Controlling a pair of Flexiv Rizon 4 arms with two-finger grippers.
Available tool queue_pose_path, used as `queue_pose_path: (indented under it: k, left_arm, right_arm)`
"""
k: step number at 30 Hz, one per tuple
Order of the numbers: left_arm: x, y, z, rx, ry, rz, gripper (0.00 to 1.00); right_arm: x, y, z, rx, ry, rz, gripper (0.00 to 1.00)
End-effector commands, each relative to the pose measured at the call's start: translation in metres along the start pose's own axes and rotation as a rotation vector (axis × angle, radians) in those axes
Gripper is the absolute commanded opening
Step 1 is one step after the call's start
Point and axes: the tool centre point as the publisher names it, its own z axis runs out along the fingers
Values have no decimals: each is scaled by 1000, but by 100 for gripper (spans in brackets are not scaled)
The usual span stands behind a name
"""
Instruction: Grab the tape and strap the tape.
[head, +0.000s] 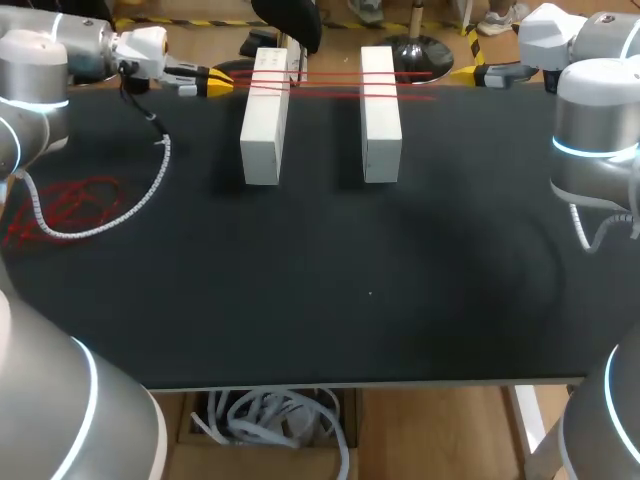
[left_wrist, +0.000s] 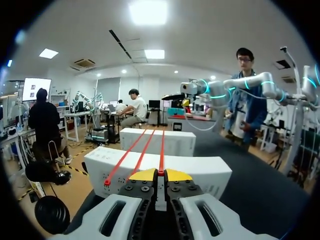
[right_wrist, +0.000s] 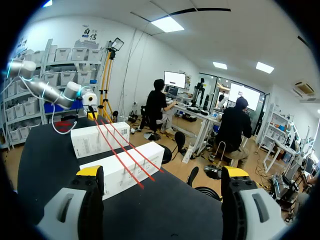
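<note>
Matt black table (head: 300, 300), smooth white blocks (head: 265, 130), smooth red tape (left_wrist: 162, 150), glossy silver arm shells (head: 595, 110).

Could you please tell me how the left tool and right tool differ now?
The left tool is shut on the red tape; the right tool is wide open, holding nothing. The left tool sits close beside a white box; the right tool stands farther off. Both have yellow tips.

Nothing legible on the worktop (head: 320, 300): faint print on the left white box (head: 264, 130) and the right white box (head: 381, 120) is too small to read.
</note>
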Motion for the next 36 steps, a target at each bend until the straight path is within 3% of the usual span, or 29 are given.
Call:
queue_pose_path:
  k: [1, 6, 13, 22, 32, 36]
  left_arm:
    - [4, 3, 3, 38, 42, -7, 0]
    - [19, -13, 7, 89, 33, -19, 0]
    - [34, -40, -3, 191, -69, -65, 0]
    - [48, -74, -19, 220, -119, -44, 0]
    - [59, -95, -32, 248, -146, -24, 0]
    - [59, -95, -32, 248, -146, -24, 0]
  right_arm:
    - [0, 0, 0, -1, 0, 0, 100]
    - [0, 0, 0, -1, 0, 0, 100]
    - [0, 0, 0, -1, 0, 0, 100]
    - [0, 0, 0, -1, 0, 0, 100]
    - [0, 0, 0, -1, 0, 0, 100]
    - [0, 0, 0, -1, 0, 0, 100]
